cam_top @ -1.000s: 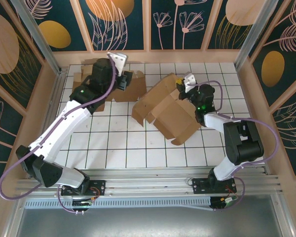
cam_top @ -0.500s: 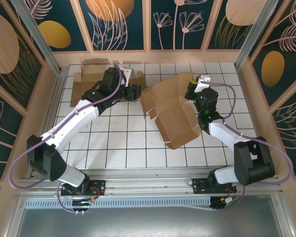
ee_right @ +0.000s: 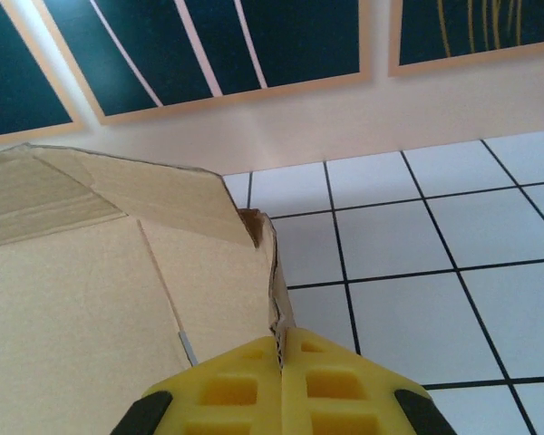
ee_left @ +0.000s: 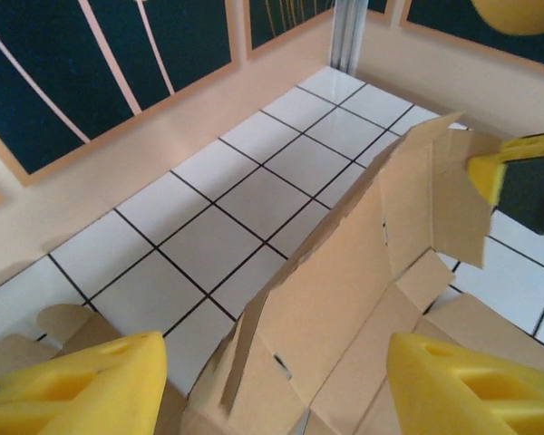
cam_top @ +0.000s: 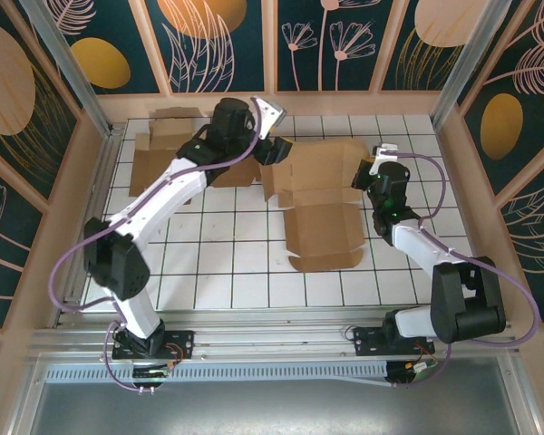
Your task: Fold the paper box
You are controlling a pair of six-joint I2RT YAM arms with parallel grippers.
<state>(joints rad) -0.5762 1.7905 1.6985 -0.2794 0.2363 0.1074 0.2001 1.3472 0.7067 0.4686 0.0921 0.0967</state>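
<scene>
The table [cam_top: 218, 254] is a white tiled surface with a dark grid. It is boxed in by pale peach wooden walls [cam_top: 118, 109] that hold dark teal panels painted with thin leaf outlines and orange discs, and there are bare metal posts at the far corners. The paper box [cam_top: 322, 217] lies mostly flat at centre right. It is plain brown corrugated cardboard, matte, with cut flaps and creased fold lines, and its far panel is tipped up off the tiles. A second piece of cardboard [cam_top: 163, 154] lies flat at the far left. The left gripper [cam_top: 279, 152] hangs over the box's far-left corner with its yellow foam fingers [ee_left: 82, 381] spread wide and nothing held. A raised flap stands between them, though whether it brushes either finger is hard to tell. The right gripper [cam_top: 361, 178] has its ribbed yellow pads [ee_right: 240, 394] pressed together, pinching the thin edge of the box's right-hand flap.
</scene>
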